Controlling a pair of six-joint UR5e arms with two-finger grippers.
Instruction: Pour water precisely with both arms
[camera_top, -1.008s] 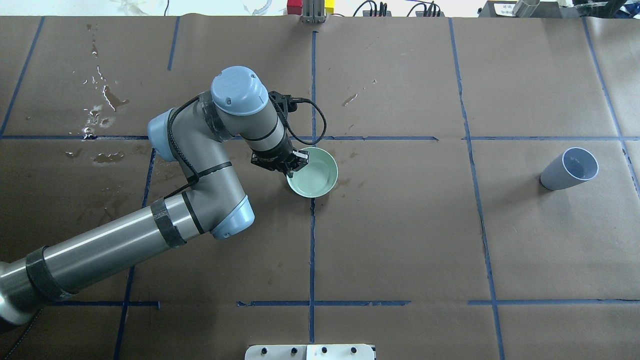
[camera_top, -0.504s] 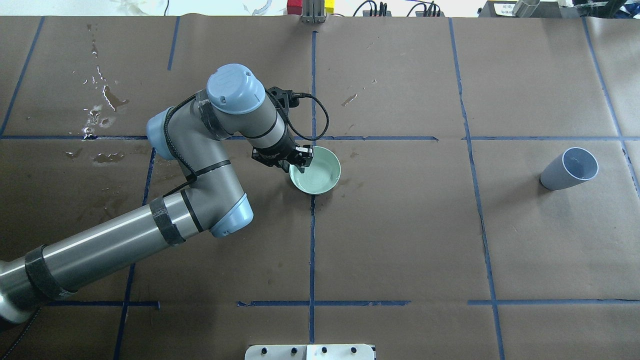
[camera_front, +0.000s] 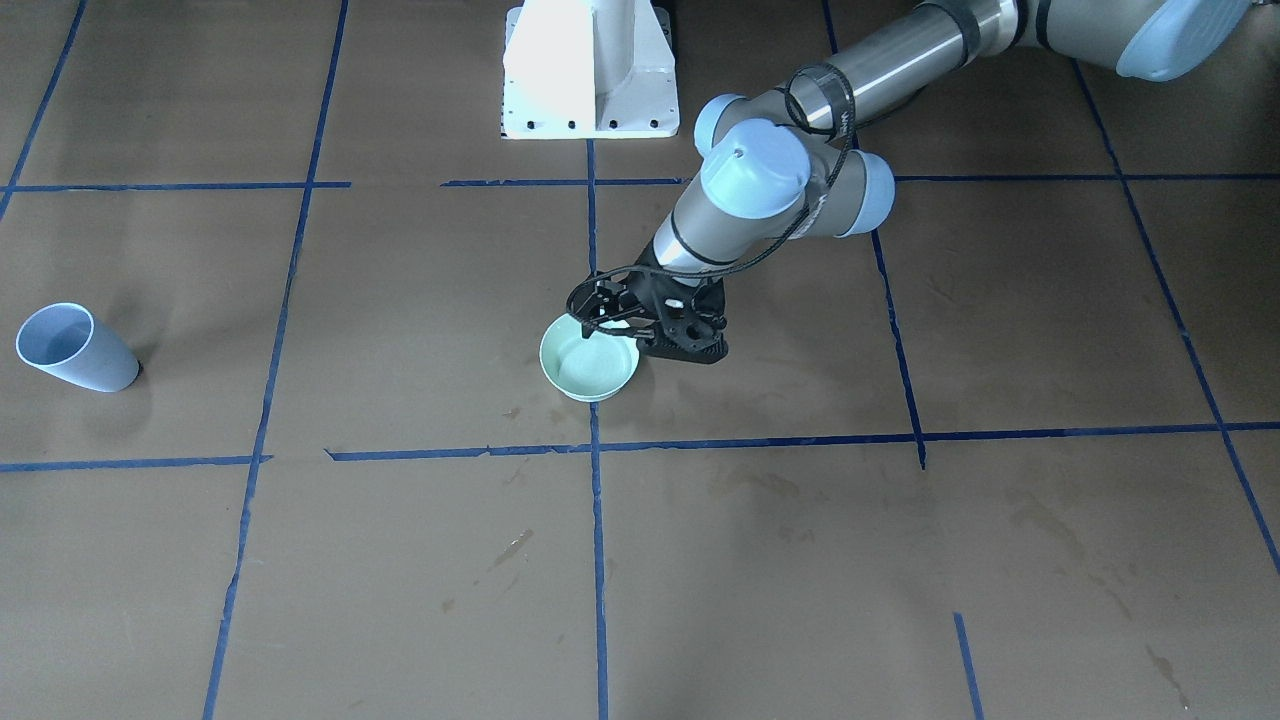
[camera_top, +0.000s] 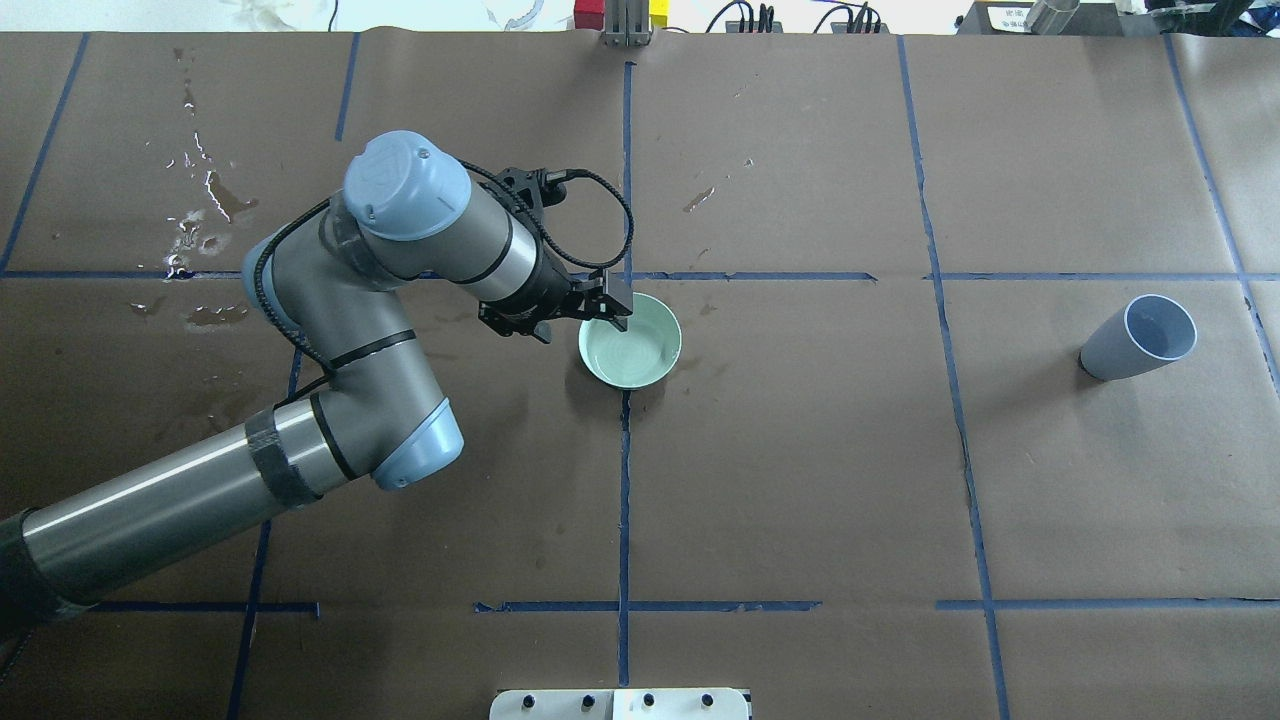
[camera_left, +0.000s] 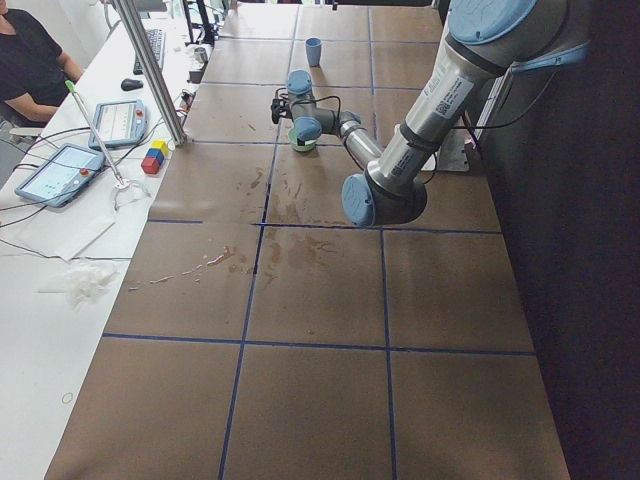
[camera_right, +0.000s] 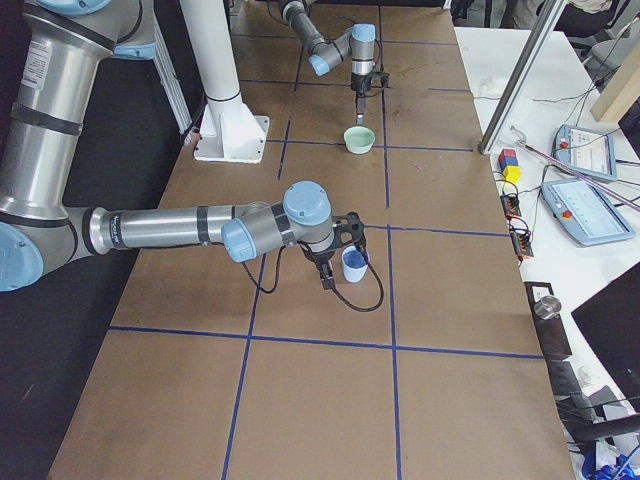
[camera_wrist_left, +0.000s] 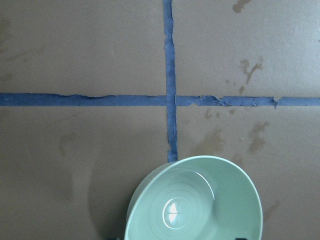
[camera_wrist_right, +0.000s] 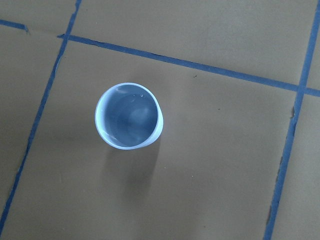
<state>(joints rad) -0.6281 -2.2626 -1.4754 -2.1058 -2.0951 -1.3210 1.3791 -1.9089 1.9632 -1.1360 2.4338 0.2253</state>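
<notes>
A pale green bowl (camera_top: 631, 341) stands on the brown paper near the table's centre; it also shows in the front view (camera_front: 589, 368) and at the bottom of the left wrist view (camera_wrist_left: 194, 200). My left gripper (camera_top: 607, 304) hovers at the bowl's rim on my left side. Only the tips of its fingers show, wide apart at the bottom edge of the wrist view, so it looks open. A grey-blue cup (camera_top: 1140, 336) stands upright at the far right, seen from straight above in the right wrist view (camera_wrist_right: 129, 121). My right gripper (camera_right: 338, 262) shows only in the exterior right view, by the cup; I cannot tell its state.
Wet patches (camera_top: 200, 215) mark the paper at the back left. The white pedestal base (camera_front: 590, 70) stands at my side of the table. A side bench holds tablets and coloured blocks (camera_left: 153, 157) behind a metal post (camera_left: 150, 70).
The left arm's wrist and elbow swung to the view's left and the gripper turned at the bowl's rim. The bowl shifted slightly right and away, then stayed still. The cup has not moved.
</notes>
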